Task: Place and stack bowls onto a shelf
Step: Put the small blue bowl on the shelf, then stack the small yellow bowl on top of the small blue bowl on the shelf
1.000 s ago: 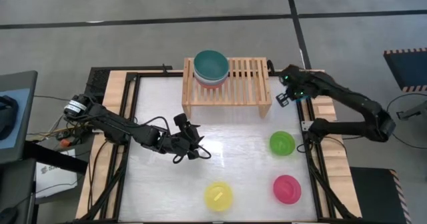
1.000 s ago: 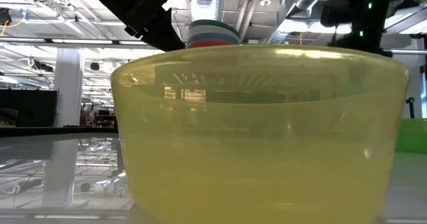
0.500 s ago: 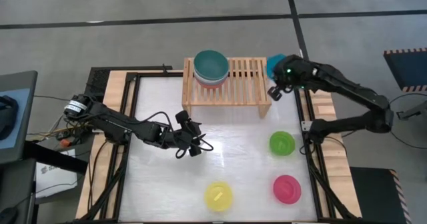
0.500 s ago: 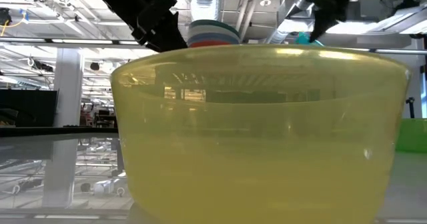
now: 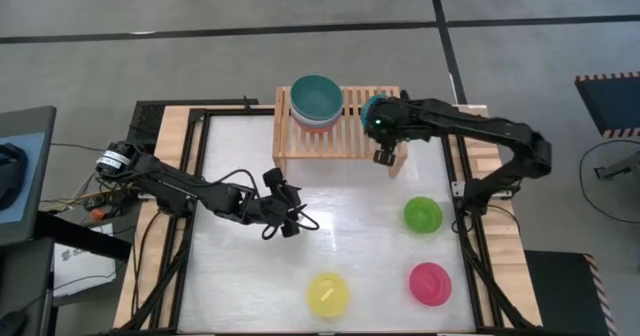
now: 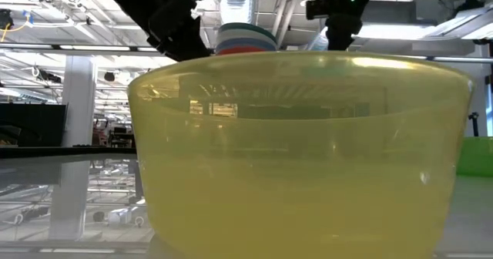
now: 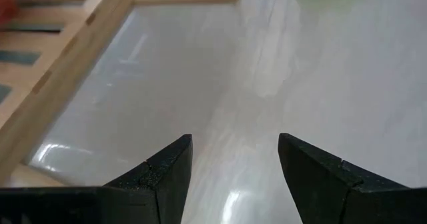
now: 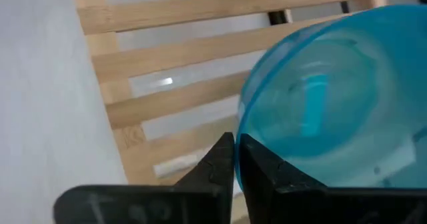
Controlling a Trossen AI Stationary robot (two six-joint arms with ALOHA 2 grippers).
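Pinching the thin rim of a glossy, translucent cyan bowl (image 8: 327,97), apparently still gripped, the right gripper (image 8: 235,159) hangs over the shelf's (image 5: 340,136) pale wooden slats, while the left gripper (image 7: 233,164) waits open above the smooth white tabletop (image 5: 350,196).

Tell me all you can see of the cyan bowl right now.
The cyan bowl is small, round, translucent, glossy plastic. The right gripper pinches its rim between near-closed fingers, holding it over the slatted top of the light-wood shelf, near the shelf's right end in the high view. I cannot tell whether it touches the slats.
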